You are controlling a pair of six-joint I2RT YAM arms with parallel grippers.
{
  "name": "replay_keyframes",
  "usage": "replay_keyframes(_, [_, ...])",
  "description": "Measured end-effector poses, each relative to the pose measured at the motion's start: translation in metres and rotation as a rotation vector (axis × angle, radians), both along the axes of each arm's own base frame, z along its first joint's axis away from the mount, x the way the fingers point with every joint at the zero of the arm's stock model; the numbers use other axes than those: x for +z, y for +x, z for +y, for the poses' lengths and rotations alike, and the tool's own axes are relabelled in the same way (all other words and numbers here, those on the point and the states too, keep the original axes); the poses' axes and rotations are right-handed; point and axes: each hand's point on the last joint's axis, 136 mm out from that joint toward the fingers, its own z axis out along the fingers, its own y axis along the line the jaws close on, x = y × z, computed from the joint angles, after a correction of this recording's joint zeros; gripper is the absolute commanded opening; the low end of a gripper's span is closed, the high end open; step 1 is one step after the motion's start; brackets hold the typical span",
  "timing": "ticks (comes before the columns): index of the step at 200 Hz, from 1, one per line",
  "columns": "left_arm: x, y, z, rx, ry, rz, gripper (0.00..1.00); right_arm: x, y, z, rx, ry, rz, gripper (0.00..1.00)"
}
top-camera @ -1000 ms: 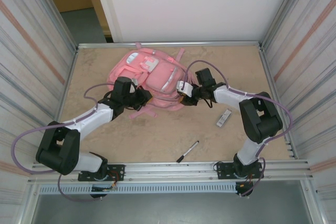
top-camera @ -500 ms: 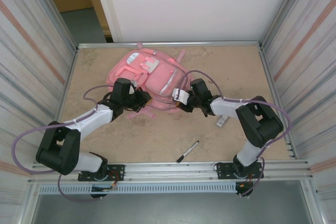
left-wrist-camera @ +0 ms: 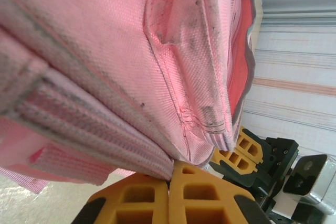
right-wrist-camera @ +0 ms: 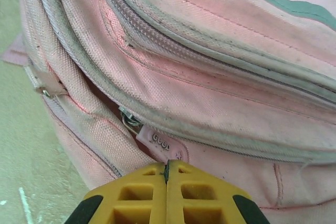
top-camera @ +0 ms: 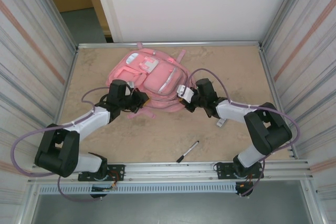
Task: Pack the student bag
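Observation:
The pink student bag (top-camera: 152,77) lies front-up at the back of the table. At its near left edge my left gripper (top-camera: 139,98) is shut, and a fold of the bag's pink fabric (left-wrist-camera: 157,156) is pinched between its yellow fingertips (left-wrist-camera: 170,174). My right gripper (top-camera: 185,95) is at the bag's near right side. It is shut (right-wrist-camera: 167,167) right at the pink rubber zip pull (right-wrist-camera: 160,142) of the main zip. The slider (right-wrist-camera: 128,118) sits just above the pull. The right gripper's yellow fingers (left-wrist-camera: 245,150) show beyond the bag in the left wrist view.
A black pen (top-camera: 187,151) lies near the front rail. A small grey-white flat object (top-camera: 222,122) sits half under my right forearm. Corrugated walls close in both sides, with a metal rail along the near edge.
My right gripper was already at the bag's right side and has closed beside the zip pull. The left gripper stays shut on the bag and has drifted slightly left.

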Motion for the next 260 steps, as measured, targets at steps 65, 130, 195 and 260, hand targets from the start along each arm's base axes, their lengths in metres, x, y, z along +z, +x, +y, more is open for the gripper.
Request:
replay_keyframes(65, [-0.006, 0.013, 0.044, 0.045, 0.059, -0.004, 0.59, 0.003, -0.02, 0.008, 0.054, 0.025, 0.025, 0.13])
replay_keyframes(130, [0.043, -0.017, 0.033, 0.009, 0.284, -0.05, 0.5, 0.067, 0.012, -0.036, -0.355, 0.259, 0.04, 0.38])
replay_keyframes(195, [0.044, 0.008, -0.054, -0.256, 0.543, -0.186, 0.56, 0.096, 0.053, -0.109, -0.985, 0.509, 0.253, 0.55])
replay_keyframes(260, [0.041, 0.032, -0.139, -0.62, 0.942, -0.454, 0.67, 0.063, 0.034, -0.177, -1.264, 0.582, 0.424, 0.83])
